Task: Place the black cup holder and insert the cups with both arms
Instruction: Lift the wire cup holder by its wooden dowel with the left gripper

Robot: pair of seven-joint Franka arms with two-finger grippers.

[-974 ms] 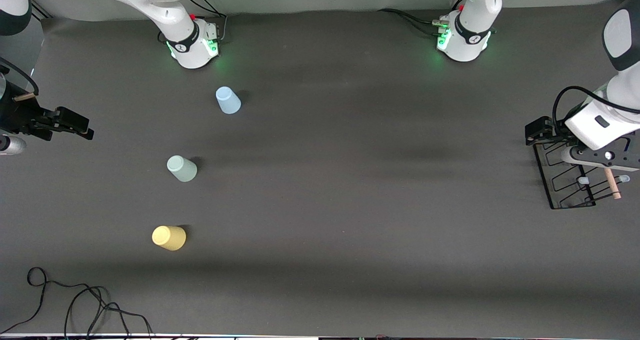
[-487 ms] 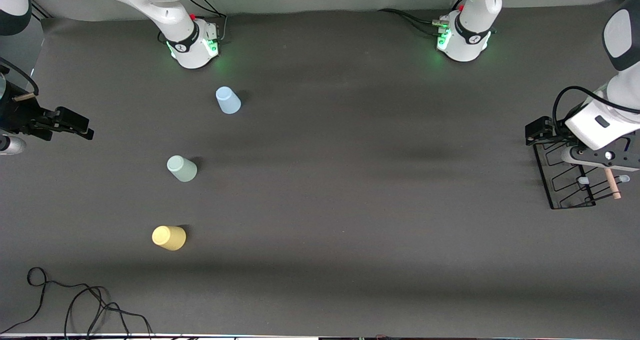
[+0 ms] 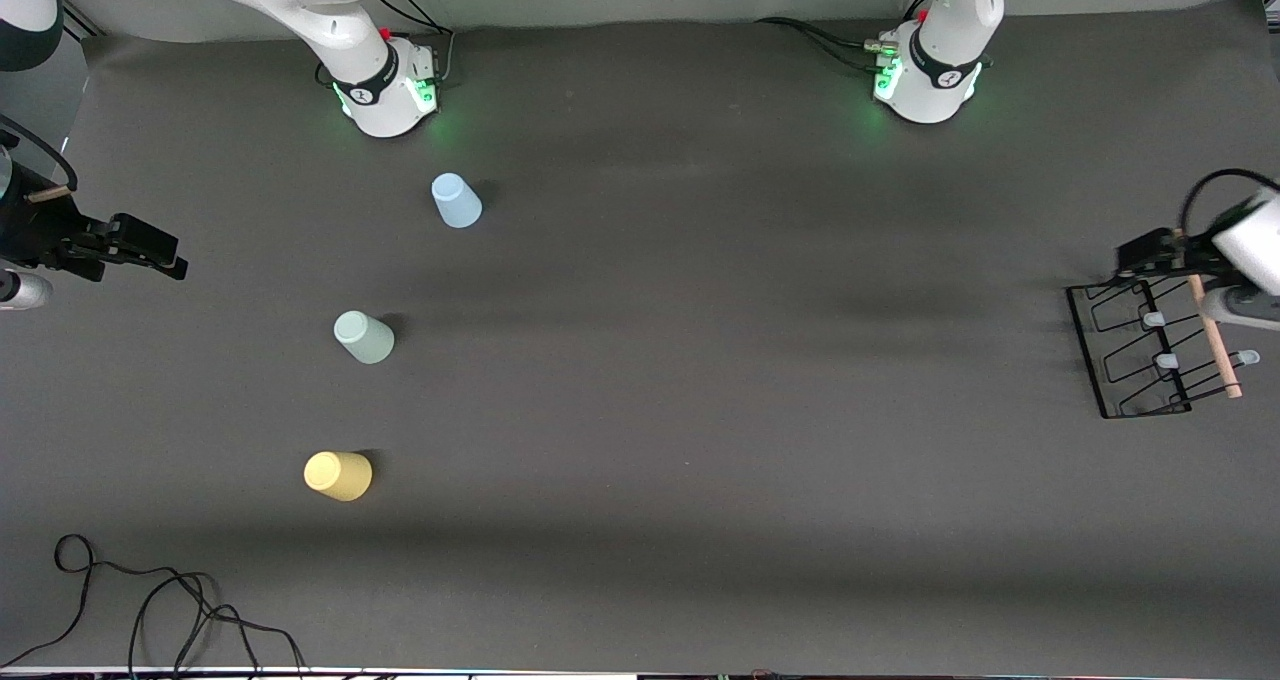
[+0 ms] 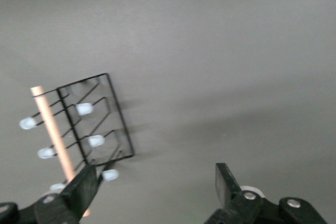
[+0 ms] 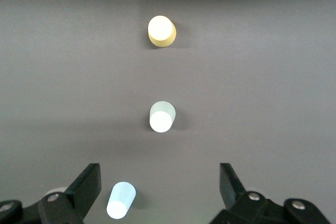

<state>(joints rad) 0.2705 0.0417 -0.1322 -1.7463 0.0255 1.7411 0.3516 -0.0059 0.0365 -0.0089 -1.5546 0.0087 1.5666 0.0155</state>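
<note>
The desk (image 3: 700, 360) is covered in dark grey cloth, with both arm bases along its edge farthest from the front camera. The right arm (image 3: 300, 0) rises from its base and waits; its right pincer (image 5: 157, 192) hangs over the desk's edge at the right arm's end, its fingers (image 5: 86, 184) spread wide with nothing between them. The left arm (image 3: 960, 20) reaches out to its own end of the desk, and the left pincer (image 4: 155, 187) hangs above the desk just beside the black cup holder (image 3: 1135, 350), fingers (image 4: 84, 187) wide apart and holding nothing.

The black cup holder stands on the desk at the left arm's end, a black wire rack with a rectangular base, a light wooden rod (image 3: 1213, 335) along its top and pale-blue-tipped pegs (image 4: 96, 140) sticking out to either side. In the left wrist view one finger overlaps the end of the rod, but whether it touches cannot be told.

The three cups sit well apart from the holder, toward the right arm's end, in a loose row, each upside down. The light blue cup (image 3: 456, 201) is farthest from the front camera, the mint green cup (image 3: 363, 337) is between the other two, and the yellow cup (image 3: 338, 475) is nearest.

A black cable (image 3: 150, 610) lies coiled at the desk's near corner, at the right arm's end.
</note>
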